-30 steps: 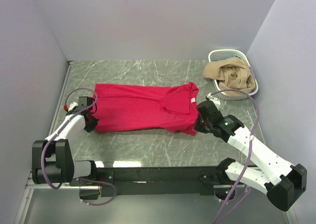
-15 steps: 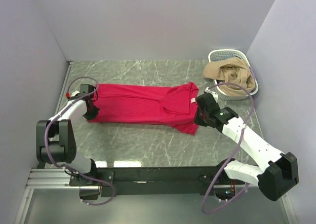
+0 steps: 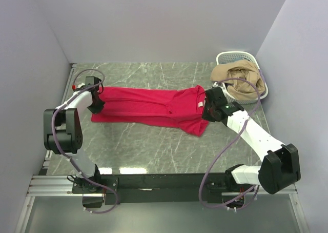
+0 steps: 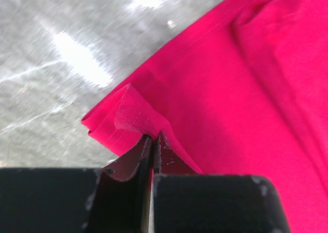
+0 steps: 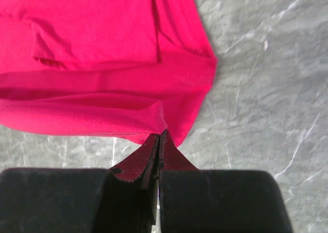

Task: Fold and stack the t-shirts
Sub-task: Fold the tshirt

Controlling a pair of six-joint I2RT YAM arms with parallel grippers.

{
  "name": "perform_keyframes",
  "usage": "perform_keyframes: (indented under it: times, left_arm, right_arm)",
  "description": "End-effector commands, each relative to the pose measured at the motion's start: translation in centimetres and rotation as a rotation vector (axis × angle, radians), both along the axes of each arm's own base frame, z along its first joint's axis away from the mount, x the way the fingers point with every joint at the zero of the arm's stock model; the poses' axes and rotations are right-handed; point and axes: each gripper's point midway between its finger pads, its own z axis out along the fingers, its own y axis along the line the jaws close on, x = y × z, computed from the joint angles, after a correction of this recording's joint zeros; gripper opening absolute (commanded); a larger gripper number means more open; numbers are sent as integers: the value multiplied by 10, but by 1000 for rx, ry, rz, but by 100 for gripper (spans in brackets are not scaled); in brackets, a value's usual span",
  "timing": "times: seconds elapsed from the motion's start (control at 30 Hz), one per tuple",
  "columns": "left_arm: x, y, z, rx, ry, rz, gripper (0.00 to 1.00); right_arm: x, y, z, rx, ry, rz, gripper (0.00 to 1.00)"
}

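- Since the red t-shirt (image 3: 148, 105) is thin, floppy cloth, it'll sag wherever it isn't held, so hems and corners are the spots to pinch.
- It lies lengthwise across the table (image 3: 154, 148), collar end to the right, looks partly folded.
- Left hand (image 4: 154, 138) is clamped on the hem corner, fabric bunched at its tips.
- Right hand (image 5: 160, 136) is pinched tight on a fold at the shoulder end.
- Light stuff imo, but a single-layer pinch could slip free.
- A tan garment (image 3: 237, 78) sits heaped in the white basket (image 3: 254, 57).
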Motion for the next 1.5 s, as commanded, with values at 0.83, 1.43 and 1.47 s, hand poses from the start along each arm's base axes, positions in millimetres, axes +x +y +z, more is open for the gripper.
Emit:
perform_keyframes:
  times: [0.83, 1.43, 1.47]
  left_arm:
    - [84, -4, 29, 2, -131, -130, 80]
    - [66, -125, 63, -183, -296, -496, 90]
    - [63, -134, 60, -195, -291, -512, 90]
  right_arm:
    - [126, -21, -13, -56, -16, -93, 32]
    - [90, 90, -9, 383, 80, 249, 42]
    - [86, 95, -10, 387, 89, 255, 42]
